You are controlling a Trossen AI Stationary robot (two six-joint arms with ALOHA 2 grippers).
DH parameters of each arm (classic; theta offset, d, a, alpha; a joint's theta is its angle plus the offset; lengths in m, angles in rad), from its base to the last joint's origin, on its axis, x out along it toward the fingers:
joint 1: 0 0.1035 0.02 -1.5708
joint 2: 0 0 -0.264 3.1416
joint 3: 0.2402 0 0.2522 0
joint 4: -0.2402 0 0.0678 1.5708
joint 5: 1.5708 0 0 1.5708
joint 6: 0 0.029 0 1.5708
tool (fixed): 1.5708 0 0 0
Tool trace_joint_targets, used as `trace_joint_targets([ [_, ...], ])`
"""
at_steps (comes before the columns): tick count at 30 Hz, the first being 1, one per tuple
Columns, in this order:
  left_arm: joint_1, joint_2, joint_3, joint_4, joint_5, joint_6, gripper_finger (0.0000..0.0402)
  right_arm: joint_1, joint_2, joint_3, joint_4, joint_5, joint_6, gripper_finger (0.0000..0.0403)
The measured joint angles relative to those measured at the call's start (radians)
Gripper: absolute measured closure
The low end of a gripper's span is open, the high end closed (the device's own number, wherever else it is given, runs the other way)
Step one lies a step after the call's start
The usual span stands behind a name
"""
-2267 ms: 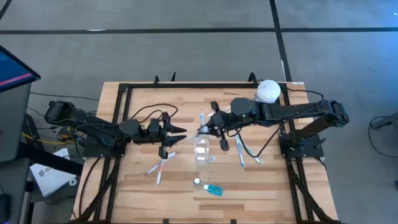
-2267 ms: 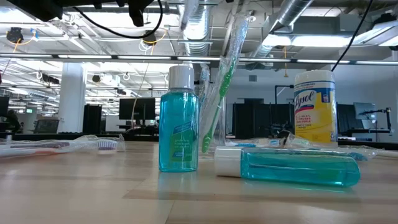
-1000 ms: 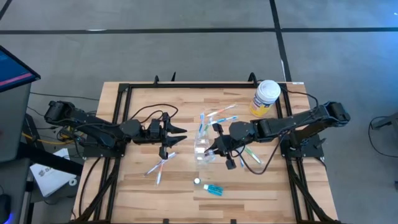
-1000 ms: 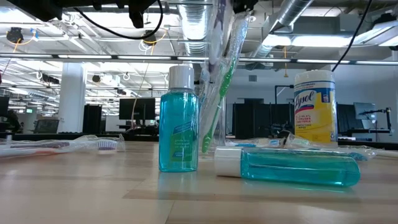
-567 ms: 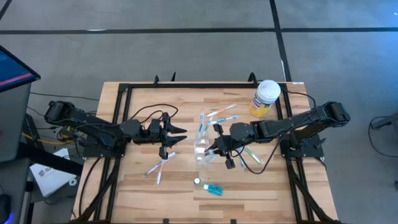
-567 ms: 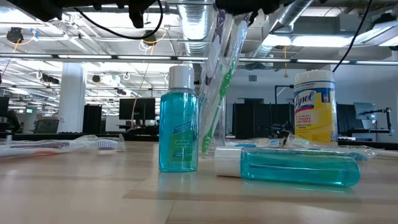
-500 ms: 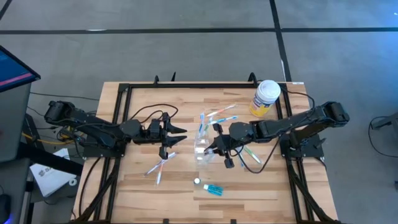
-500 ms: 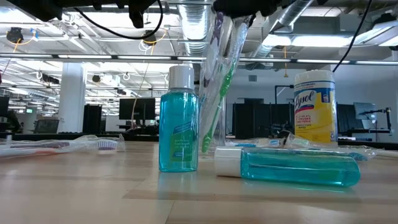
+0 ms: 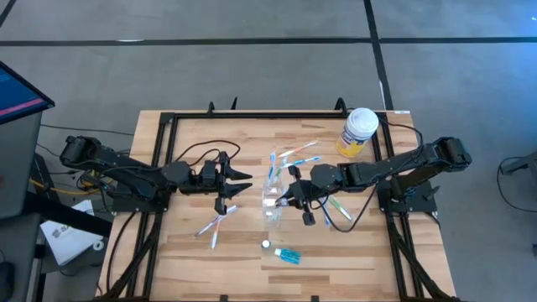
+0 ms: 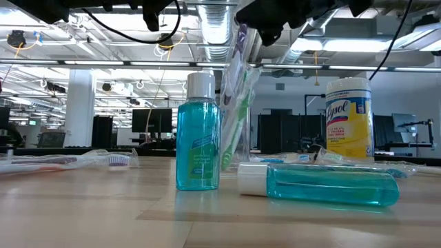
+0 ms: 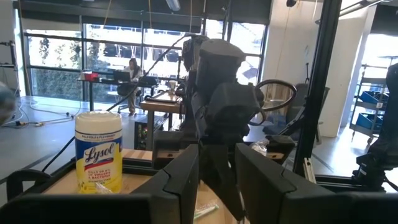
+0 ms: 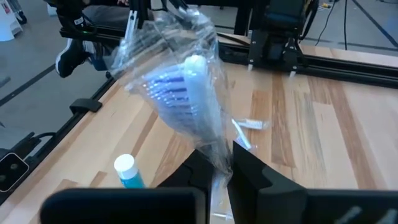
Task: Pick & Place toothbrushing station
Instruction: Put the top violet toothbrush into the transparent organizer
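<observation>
1. Since about a second earlier the right arm had barely shifted in the high view; in the low view, though, its dark body had dropped further into the top of the picture, over the brushes standing in the cup.
2. The right gripper (image 9: 291, 201) sat at mid-table, just right of the small clear plastic tumbler (image 9: 273, 204).
3. In the right wrist view its two dark fingers (image 12: 249, 171) pinched the neck of a purple-and-white toothbrush in a crinkled clear wrapper (image 12: 186, 93), bristle end pointing away — a clenched grip on that brush, not a release.
4. The tumbler stood upright near the table's centre with several thin wrapped toothbrushes (image 10: 238, 103) leaning in it, one of them green-handled.
5. More toothbrushes lay flat: a fan of blue and green ones (image 9: 298, 153) on the far side of the tumbler, a few to the right under the right arm (image 9: 340, 205), and a purple-and-white and an orange-and-white one (image 9: 214, 225) on the left.
6. A tiny blue tube with a white cap (image 9: 288, 254) lay on its side at the near edge; a second one stood upright beside it (image 9: 266, 244).
7. The left gripper (image 9: 237, 186) waited left of centre, well apart from the tumbler, its fingers (image 11: 180, 177) parted with nothing between them.
8. A yellow wipes canister with a white lid (image 9: 359, 132) stood at the far right corner of the pale wooden table (image 9: 185, 252) — untouched.
</observation>
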Motion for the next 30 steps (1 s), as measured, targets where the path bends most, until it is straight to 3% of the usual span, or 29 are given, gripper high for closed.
trace_joint_targets([
  [6, 0.000, 0.000, 0.000, 0.000, 0.000, 0.000, 0.0300, 0.000, 0.017, 0.001, 0.012, 0.000, 0.002, 0.0396],
  [13, 0.000, 0.000, 0.000, 0.000, 0.000, 0.000, 0.0300, 0.000, 0.086, -0.002, 0.030, -0.002, 0.023, 0.0371],
  [20, 0.000, 0.000, 0.000, 0.000, 0.000, 0.000, 0.0300, 0.000, 0.124, 0.001, 0.043, -0.004, 0.033, 0.0394],
  [26, 0.000, 0.000, 0.000, 0.000, 0.000, 0.000, 0.0300, 0.004, 0.143, 0.003, 0.072, -0.016, 0.058, 0.0356],
  [30, 0.000, 0.000, 0.000, 0.000, 0.000, 0.000, 0.0300, 0.005, 0.175, 0.004, 0.098, -0.020, 0.059, 0.0355],
])
